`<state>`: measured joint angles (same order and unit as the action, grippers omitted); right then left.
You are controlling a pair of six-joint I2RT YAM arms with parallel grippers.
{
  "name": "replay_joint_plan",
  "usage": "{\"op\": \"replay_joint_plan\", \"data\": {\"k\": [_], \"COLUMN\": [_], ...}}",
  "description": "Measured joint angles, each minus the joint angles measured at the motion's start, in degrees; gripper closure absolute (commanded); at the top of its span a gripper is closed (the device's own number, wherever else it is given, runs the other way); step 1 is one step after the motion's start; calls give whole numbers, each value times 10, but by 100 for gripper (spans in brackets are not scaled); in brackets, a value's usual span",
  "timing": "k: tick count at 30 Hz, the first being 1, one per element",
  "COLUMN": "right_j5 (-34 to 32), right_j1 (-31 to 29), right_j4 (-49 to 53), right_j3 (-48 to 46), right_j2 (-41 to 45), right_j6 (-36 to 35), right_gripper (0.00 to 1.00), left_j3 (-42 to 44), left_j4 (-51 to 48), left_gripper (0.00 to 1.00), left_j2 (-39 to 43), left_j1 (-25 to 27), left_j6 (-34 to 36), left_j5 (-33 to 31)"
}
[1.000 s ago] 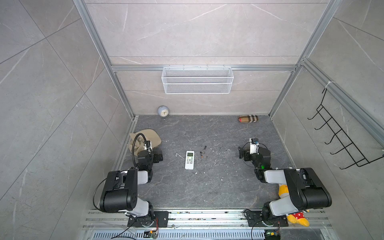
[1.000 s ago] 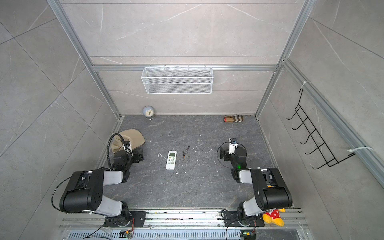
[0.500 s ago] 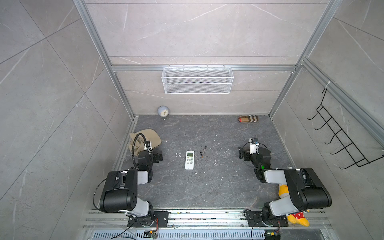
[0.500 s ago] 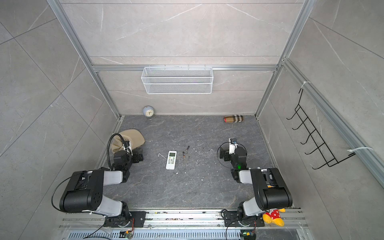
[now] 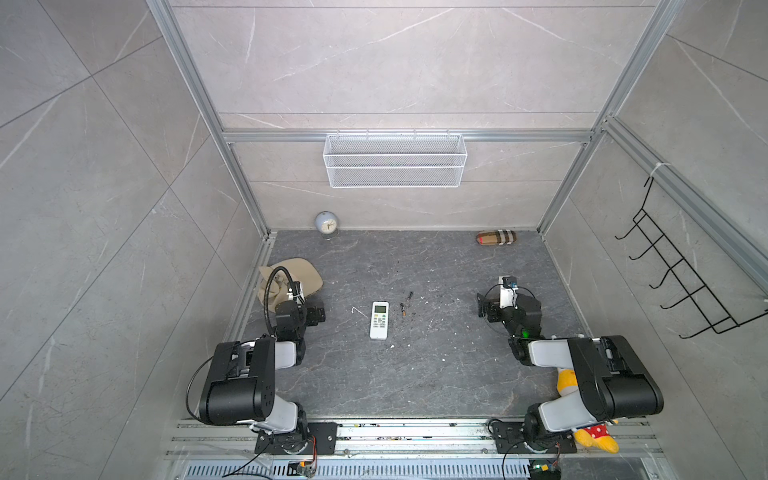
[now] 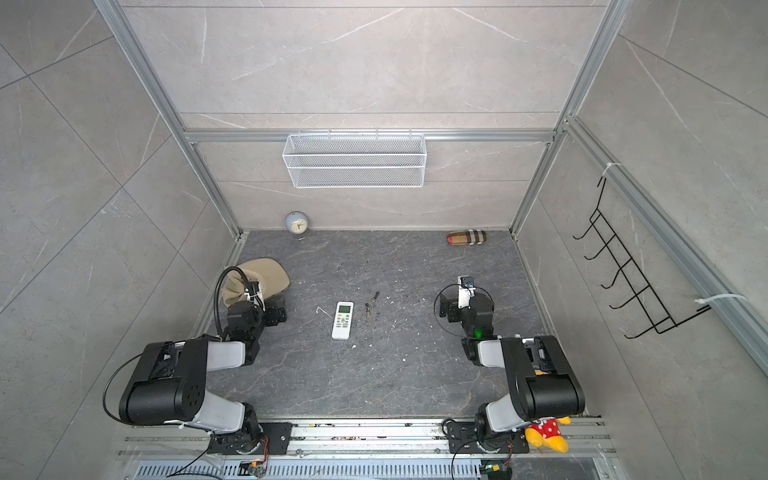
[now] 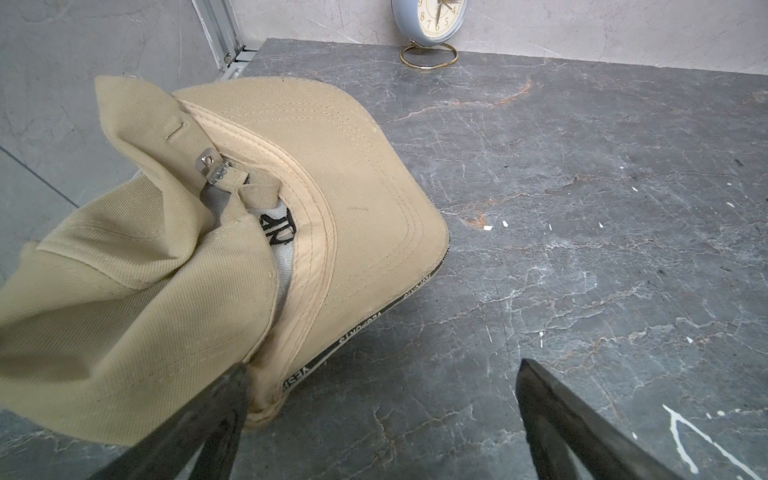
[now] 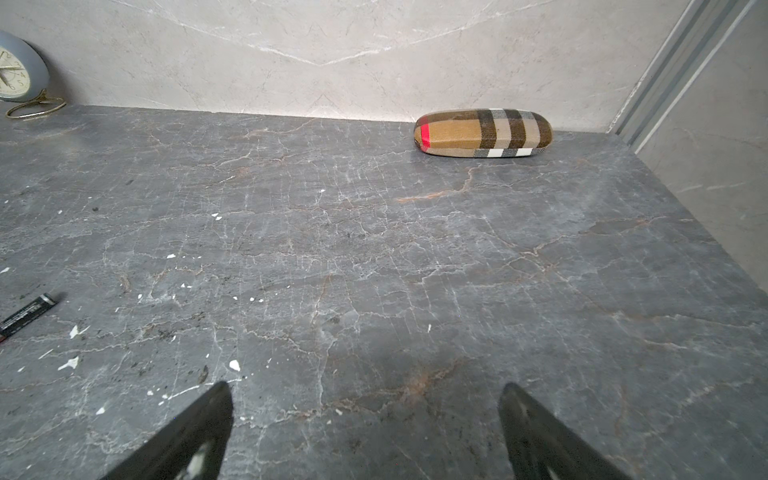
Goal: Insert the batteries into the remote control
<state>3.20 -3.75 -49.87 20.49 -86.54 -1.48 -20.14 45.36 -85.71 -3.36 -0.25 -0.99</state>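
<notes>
A: Starting at the left end effector [image 7: 382, 365], how do its jaws stand?

B: Spread wide, holding nothing. One finger [image 7: 232, 395] sits at the brim of a tan cap [image 7: 208, 249]; I cannot tell whether they touch. Farther ahead, a clock [image 7: 432, 16] stands by the back wall.

A: And the right end effector [image 8: 365, 386]?

B: Also spread wide and empty, low over bare tabletop [image 8: 374, 270]. Far ahead of it a plaid case [image 8: 482, 133] lies against the wall.

A: Where is the remote [image 5: 379, 320]?

B: Flat on the tabletop, buttons up, between the two end effectors. It is nearer the left one and well apart from both.

A: The batteries [image 5: 402, 308]?

B: Both lie loose on the tabletop just beside the remote, on the side towards the right end effector, neither touching it. One shows at the edge of the right wrist view.
</notes>
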Motion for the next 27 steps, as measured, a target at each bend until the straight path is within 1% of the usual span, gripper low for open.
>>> {"op": "replay_joint_plan", "data": {"k": [16,19,21,22,24,25,27], "right_j5": [-1,-9,-11,-14,-23,-27,-48], "right_j1": [-1,-1,-1,-2,-3,-3,-4], "right_j4": [0,7,50,73,138,174,267], "right_j3": [0,0,0,0,10,25,95], "right_j2": [0,7,49,78,166,202,263], "right_j6": [0,2,3,3,14,22,56], "right_gripper": [1,1,1,1,1,1,1], "left_j3": [0,2,2,-2,-33,-53,-105], "left_j4": [1,6,-2,-28,-144,-183,-250], "left_gripper": [0,0,0,0,0,0,0], "left_j2": [0,0,6,21,79,104,157], "left_j1": [4,14,21,24,34,38,50], "left_j6": [0,1,1,2,-9,-19,-52], "left_j5": [-5,-21,-32,-35,-37,-37,-38]}}
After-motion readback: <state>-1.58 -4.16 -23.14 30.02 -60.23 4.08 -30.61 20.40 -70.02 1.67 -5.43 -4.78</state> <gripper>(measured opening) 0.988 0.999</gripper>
